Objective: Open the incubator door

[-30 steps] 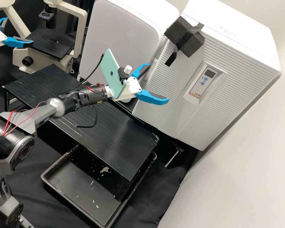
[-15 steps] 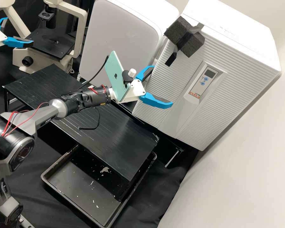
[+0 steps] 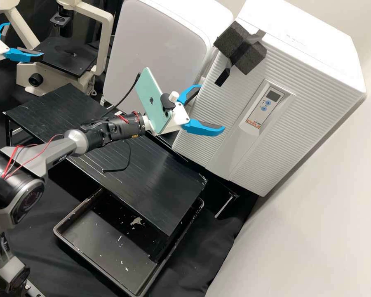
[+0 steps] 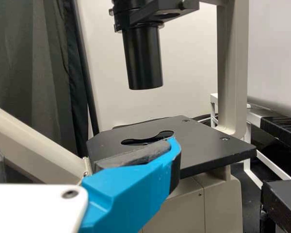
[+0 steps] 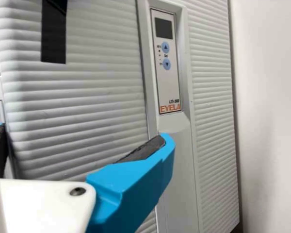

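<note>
The right gripper (image 3: 210,108) is spread wide, the closed incubator door (image 3: 245,154) ahead, its side edge near one finger, the other before the ribbed face. Open air parts the fingers. The left gripper (image 3: 25,40), also wide, is near the microscope (image 3: 104,45).

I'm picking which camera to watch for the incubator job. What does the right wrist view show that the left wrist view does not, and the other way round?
Right wrist view: the incubator, its control panel and a black strip.
Left wrist view: a microscope and a dark curtain.
Both: a blue finger with a dark pad.
</note>
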